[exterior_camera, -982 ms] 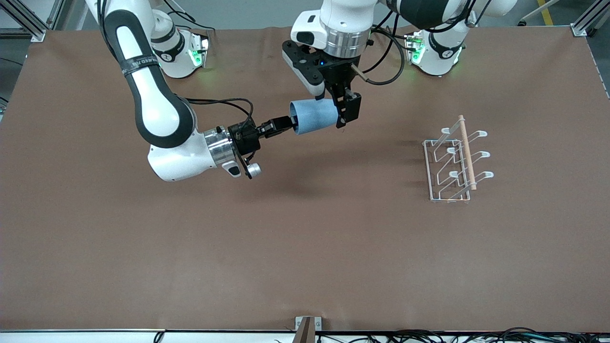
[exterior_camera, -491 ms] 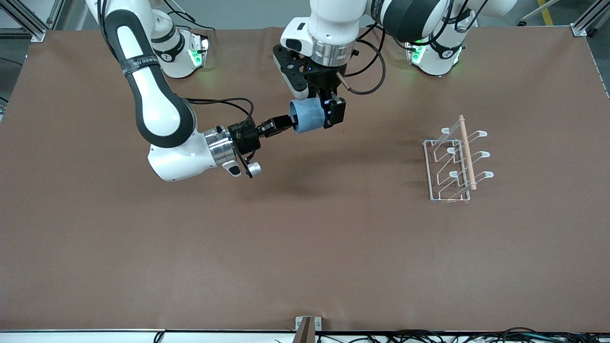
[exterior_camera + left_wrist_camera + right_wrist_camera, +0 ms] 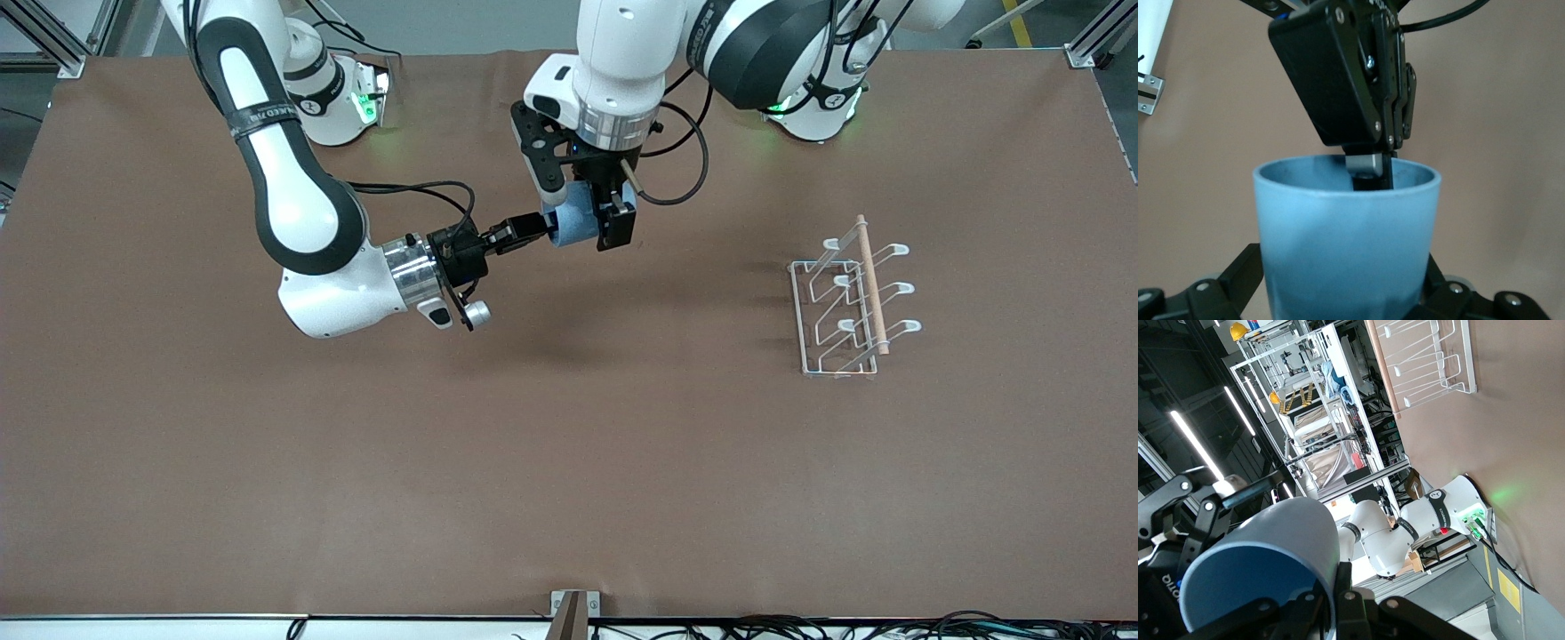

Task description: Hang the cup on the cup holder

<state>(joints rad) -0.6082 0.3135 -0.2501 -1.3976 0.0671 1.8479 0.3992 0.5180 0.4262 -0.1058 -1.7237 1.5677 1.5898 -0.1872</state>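
A light-blue cup [image 3: 573, 227] lies on its side in the air over the brown table [image 3: 569, 462], well apart from the white wire cup holder [image 3: 849, 302], which stands toward the left arm's end. The right gripper [image 3: 533, 229] is clamped on the cup's rim, one finger inside. The left gripper [image 3: 587, 218] straddles the cup's body, fingers wide on either side

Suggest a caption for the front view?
Right gripper holds small light-blue plastic tumbler by its rim as left gripper straddles it.
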